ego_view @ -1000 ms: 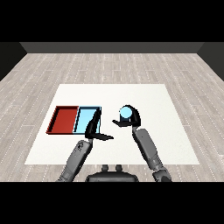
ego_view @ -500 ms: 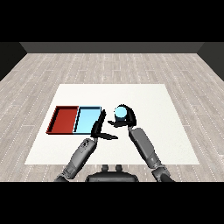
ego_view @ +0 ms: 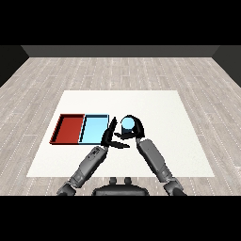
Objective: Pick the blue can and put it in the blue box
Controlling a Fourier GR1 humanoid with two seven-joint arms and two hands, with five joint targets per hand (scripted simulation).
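White table | right hand fingers curled round blue can | left hand fingers straight, beside light blue tray

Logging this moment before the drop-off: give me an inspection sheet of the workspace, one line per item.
Surface: white table on a grey wood-plank floor.
Job's things: light blue cylindrical can, held above the table just right of the trays; light blue rectangular tray, nothing seen in it.
Clutter: red rectangular tray, touching the blue tray's left side, nothing seen in it.
Hands: right hand curled round the can; left hand open, fingers straight, beside the blue tray's right edge, close to the can.
Cables: nothing seen.
Surroundings: dark wall behind the floor.
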